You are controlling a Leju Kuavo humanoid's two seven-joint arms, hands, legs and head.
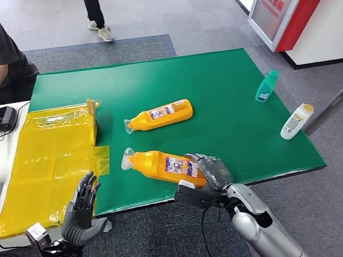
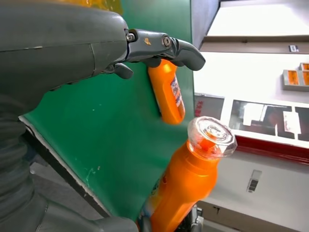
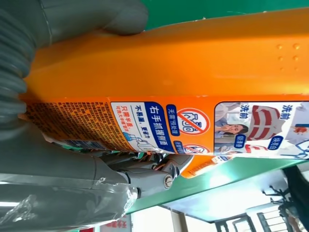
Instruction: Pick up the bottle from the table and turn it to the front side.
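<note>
So the near orange bottle (image 1: 165,165) is lying on its side close to the front edge of the green bench (image 1: 226,128), clear cap pointing toward the yellow plastic sheet (image 1: 48,160), label face up. The right hand (image 1: 210,174) is wrapped around its base end, and in the right wrist view you can see the thumb over one side of the bottle and the darker fingers (image 3: 160,176) under the other, so it's clamped on. Can't really tell if the bottle is off the surface or resting on it. The left hand (image 1: 83,206) is up off the front-left corner with fingers spread, nothing in it. A second orange bottle (image 1: 159,116) lies further back, roughly parallel, well apart from the first. Over on the right side there's a teal bottle (image 1: 267,87) and a white bottle (image 1: 296,121) near the edge.
</note>
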